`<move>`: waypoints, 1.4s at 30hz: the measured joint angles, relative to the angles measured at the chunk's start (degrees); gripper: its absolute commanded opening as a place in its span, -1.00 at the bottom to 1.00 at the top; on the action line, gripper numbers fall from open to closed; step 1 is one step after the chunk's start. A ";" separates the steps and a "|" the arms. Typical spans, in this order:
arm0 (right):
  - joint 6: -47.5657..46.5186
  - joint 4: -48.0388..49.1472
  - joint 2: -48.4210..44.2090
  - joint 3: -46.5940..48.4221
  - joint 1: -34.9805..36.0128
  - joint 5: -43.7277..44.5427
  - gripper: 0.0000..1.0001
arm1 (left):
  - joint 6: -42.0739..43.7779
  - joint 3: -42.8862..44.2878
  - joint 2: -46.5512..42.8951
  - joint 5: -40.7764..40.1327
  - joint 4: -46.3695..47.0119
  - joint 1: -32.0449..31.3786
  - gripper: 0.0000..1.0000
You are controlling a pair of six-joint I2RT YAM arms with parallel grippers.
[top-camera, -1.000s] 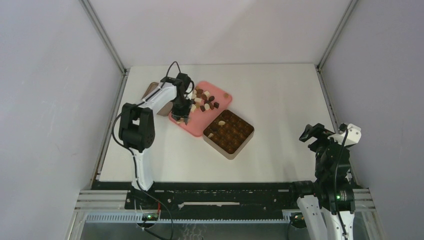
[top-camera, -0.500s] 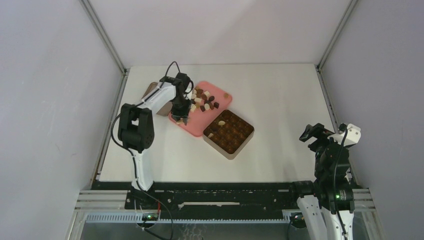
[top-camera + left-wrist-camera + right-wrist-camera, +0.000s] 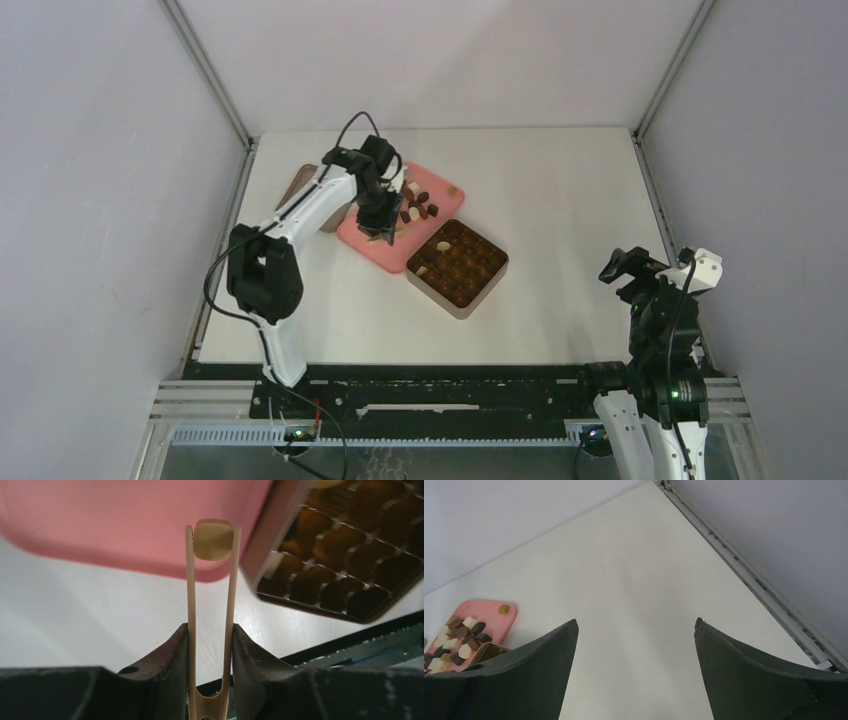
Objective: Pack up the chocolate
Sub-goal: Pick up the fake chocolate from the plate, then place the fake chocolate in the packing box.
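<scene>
My left gripper point(image 3: 210, 630) is shut on thin wooden tongs point(image 3: 191, 605). The tong tips pinch a tan chocolate point(image 3: 213, 540) held above the near edge of the pink tray point(image 3: 100, 525). In the top view the left gripper point(image 3: 381, 232) hangs over the pink tray point(image 3: 358, 236), left of the square tan tin point(image 3: 457, 263). A pile of dark, brown and cream chocolates point(image 3: 415, 203) lies on the tray. The tin's gridded insert point(image 3: 345, 565) holds a cream piece point(image 3: 441, 246) at its far corner. My right gripper point(image 3: 636, 630) is open and empty, far from the tin.
A brown object point(image 3: 300, 185) lies left of the tray, partly behind the left arm. The right arm point(image 3: 660, 300) stands folded near the table's right edge. Grey walls and metal rails enclose the table. A single tan piece point(image 3: 503, 609) sits at the tray's far corner.
My left gripper has moved right and a little toward the tin, carrying the tongs with the tan chocolate. The right arm has not moved.
</scene>
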 measured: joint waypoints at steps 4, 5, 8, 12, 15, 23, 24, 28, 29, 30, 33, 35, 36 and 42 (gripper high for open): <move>0.00 0.07 -0.11 0.00 0.17 0.00 0.89 | -0.02 3.72 0.02 1.05 -1.29 -4.96 -0.58; -0.02 0.07 -0.13 0.00 0.26 0.00 0.89 | -0.02 5.03 0.15 1.20 -1.55 -6.25 -0.57; -0.02 0.04 -0.15 0.00 0.35 0.00 0.89 | -0.04 8.83 0.72 1.42 -2.12 -9.29 -0.56; -0.02 0.07 -0.15 0.00 0.39 0.00 0.89 | -0.07 13.64 3.26 1.84 -2.71 -12.37 -0.55; -0.02 0.04 -0.15 0.00 0.42 0.00 0.89 | -0.15 16.52 6.47 1.99 -2.82 -14.08 -0.53; -0.07 0.04 -0.31 -0.02 0.72 0.00 0.89 | -1.44 22.10 14.12 2.10 -2.99 -16.63 -0.49; -0.09 0.04 -0.31 -0.02 0.76 0.02 0.89 | -1.60 22.40 14.71 2.08 -3.04 -16.83 -0.48; -0.22 0.04 -0.31 -0.02 0.81 0.02 0.89 | -1.75 22.80 16.26 2.05 -2.62 -17.25 -0.38; -0.22 0.04 -0.31 -0.02 0.81 0.02 0.90 | -1.88 22.80 16.63 2.05 -2.45 -17.27 -0.35; -0.22 0.04 -0.31 -0.02 0.83 0.02 0.90 | -2.03 22.80 16.96 2.08 -2.29 -17.33 -0.30; -0.22 0.04 -0.31 -0.02 1.01 0.02 0.90 | -2.58 22.84 18.08 2.08 -1.36 -17.44 -0.20; -0.22 0.04 -0.31 -0.02 1.05 0.02 0.90 | -2.80 22.88 18.67 2.10 -0.74 -17.53 -0.15; -0.22 0.04 -0.31 -0.02 1.07 0.02 0.90 | -2.97 22.88 18.91 2.10 -0.48 -17.57 -0.11; -0.24 0.04 -0.31 -0.02 1.11 0.04 0.90 | -3.10 22.88 19.50 2.16 0.20 -17.84 -0.06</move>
